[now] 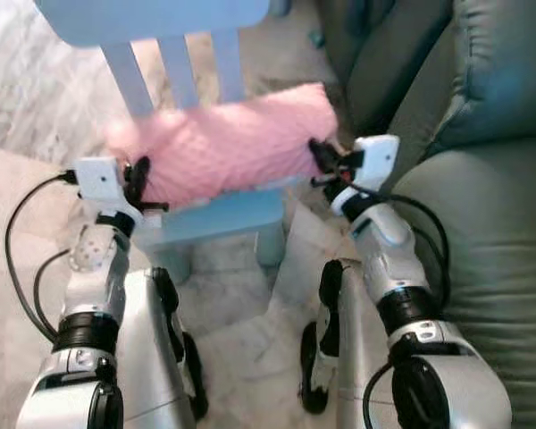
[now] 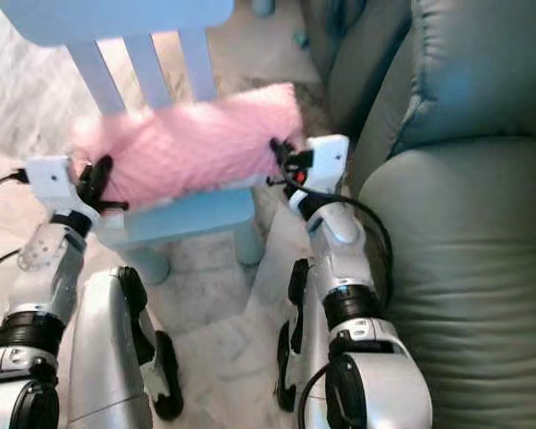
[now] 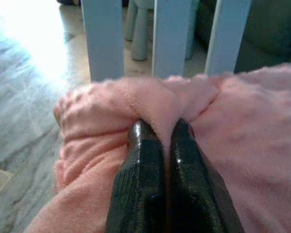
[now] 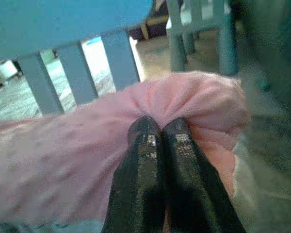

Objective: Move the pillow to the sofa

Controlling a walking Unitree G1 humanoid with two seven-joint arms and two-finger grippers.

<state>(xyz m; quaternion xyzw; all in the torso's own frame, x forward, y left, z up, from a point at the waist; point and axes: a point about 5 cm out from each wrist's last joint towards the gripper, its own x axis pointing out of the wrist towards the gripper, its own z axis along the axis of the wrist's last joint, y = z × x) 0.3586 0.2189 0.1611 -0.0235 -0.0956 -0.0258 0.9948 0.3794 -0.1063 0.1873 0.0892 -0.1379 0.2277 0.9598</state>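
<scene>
1. Just above the seat of a small light-blue chair, both grippers hold up the pink fluffy pillow, its long side running across the seat in front of the chair's three back slats.
2. At the pillow's left end, the left gripper has its two black fingers clenched together on a bunched fold of the pink fabric, as the left wrist view shows.
3. At the pillow's right end, the right gripper is likewise pinched tight on a gathered fold of the pillow.
4. Just beside the chair, on the robot's right, stands the grey-green sofa; the pillow's right end is near its arm but not on it.
5. Under the chair and the robot's legs is a pale marbled floor.
6. No brand, label or writing can be read on the pillow, chair or sofa.
</scene>
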